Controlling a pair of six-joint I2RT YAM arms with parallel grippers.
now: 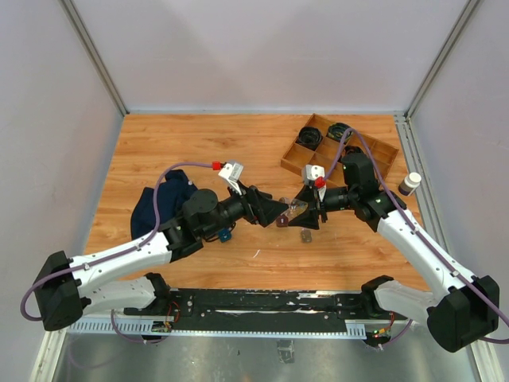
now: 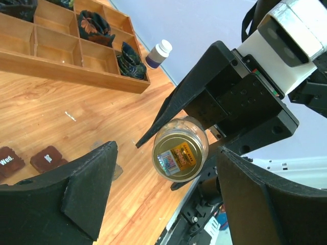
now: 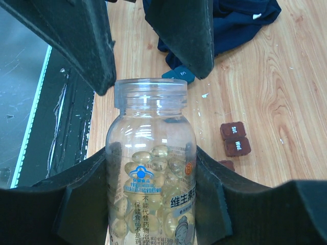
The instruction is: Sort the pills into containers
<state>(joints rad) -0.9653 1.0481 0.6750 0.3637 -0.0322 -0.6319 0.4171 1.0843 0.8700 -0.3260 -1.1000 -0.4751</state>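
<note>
Pinching the capped pill bottle [image 3: 150, 209] mid-body is the right gripper [image 3: 152, 158]; the left gripper [image 1: 276, 210] sits spread wide at its mouth. Looks light, slick plastic, so hold the waist. The containers [image 3: 235, 139] lie beside the bottle.

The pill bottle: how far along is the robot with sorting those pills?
Early. Done: the bottle is picked up, its lid still on. In hand: the right pincer grips it, yellow capsules inside, and the left pincer gapes open facing its mouth. Left: every pill; the small brown boxes lie on the table with no capsule in sight near them.
</note>
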